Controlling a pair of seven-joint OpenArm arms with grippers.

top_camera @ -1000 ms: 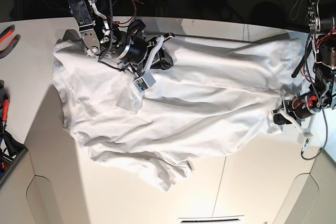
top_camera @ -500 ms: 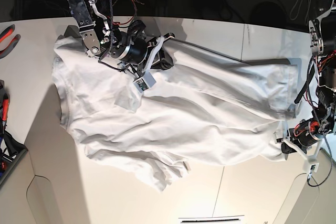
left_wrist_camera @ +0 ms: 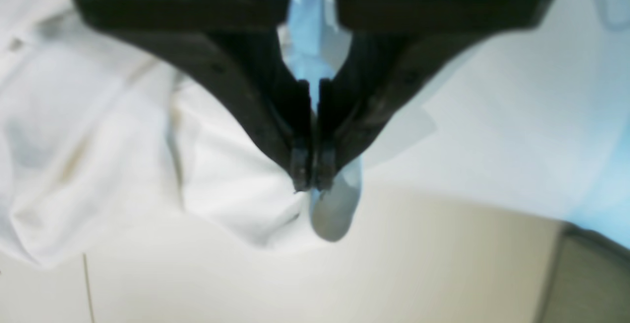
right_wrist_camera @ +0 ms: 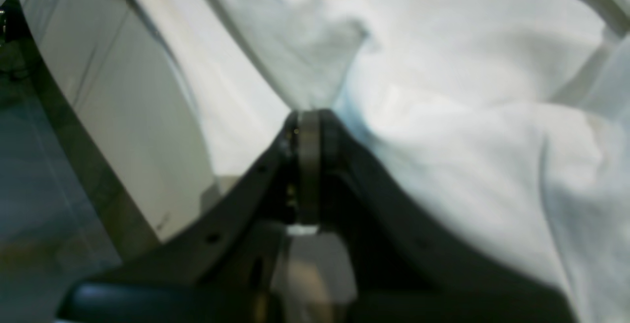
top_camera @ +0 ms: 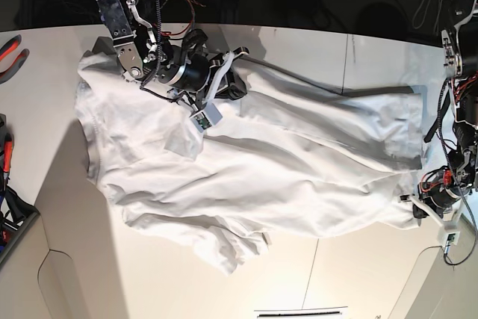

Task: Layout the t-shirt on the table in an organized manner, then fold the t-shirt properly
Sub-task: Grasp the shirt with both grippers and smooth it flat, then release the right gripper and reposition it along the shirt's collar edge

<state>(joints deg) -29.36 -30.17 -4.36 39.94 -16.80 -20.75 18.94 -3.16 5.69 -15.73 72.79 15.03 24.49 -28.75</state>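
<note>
The white t-shirt [top_camera: 246, 155] lies spread and wrinkled across the table [top_camera: 358, 267], with a bunched part at the front. My right gripper [top_camera: 233, 80] is at the shirt's far edge. In the right wrist view it [right_wrist_camera: 307, 116] is shut on a pinched fold of the t-shirt [right_wrist_camera: 443, 116]. My left gripper [top_camera: 413, 211] is at the shirt's right front corner. In the left wrist view it [left_wrist_camera: 307, 185] is shut on the edge of the t-shirt [left_wrist_camera: 231, 195], low over the table [left_wrist_camera: 393, 264].
Red-handled pliers [top_camera: 11, 50] lie at the table's left edge, with more tools [top_camera: 6, 155] and a dark bin [top_camera: 11, 222] below them. Beige cut-out corners [top_camera: 75, 289] flank the front. A thin seam line [top_camera: 314, 259] runs to the front edge.
My left gripper has moved toward the table's front, pulling the shirt's right corner with it; the right side of the shirt is drawn flatter. My right gripper has barely moved.
</note>
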